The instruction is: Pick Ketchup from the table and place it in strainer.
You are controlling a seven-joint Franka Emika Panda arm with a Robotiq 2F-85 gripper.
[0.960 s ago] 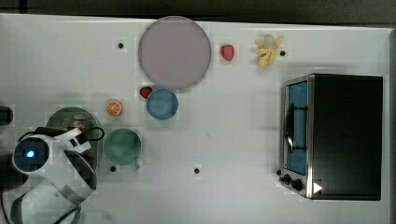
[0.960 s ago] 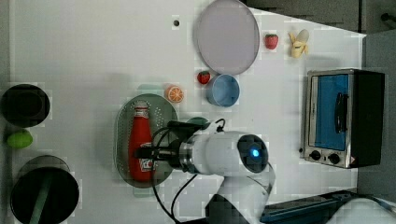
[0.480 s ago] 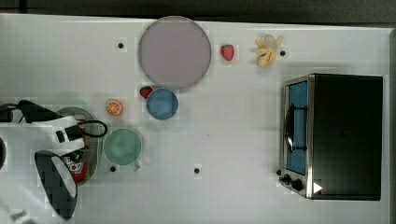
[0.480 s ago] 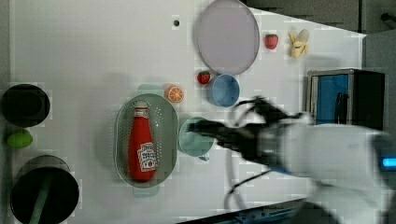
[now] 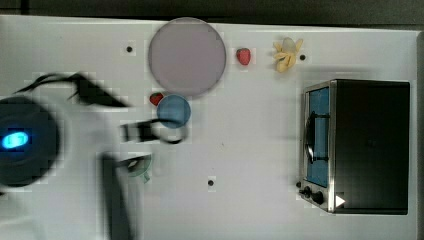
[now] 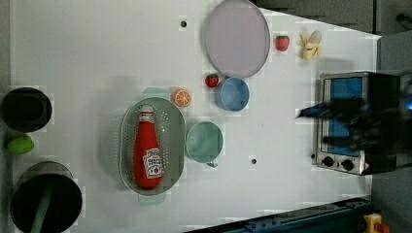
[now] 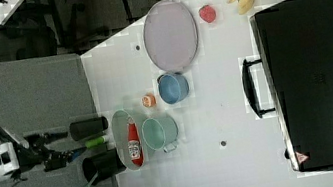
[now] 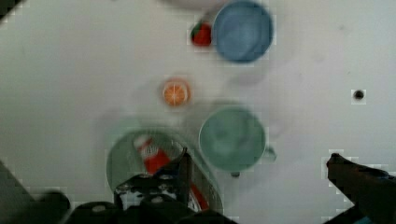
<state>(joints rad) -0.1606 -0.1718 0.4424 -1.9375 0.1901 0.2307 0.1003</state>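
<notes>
One Ketchup lying in strainer, open gripper above, apart.

Ketchup: slim red bottle, white cap, white label patch. Lies flat inside the strainer, lengthwise, cap toward the left view's top. Strainer: pale mint-green oval basket, perforated bottom, resting on the white bench.
</notes>
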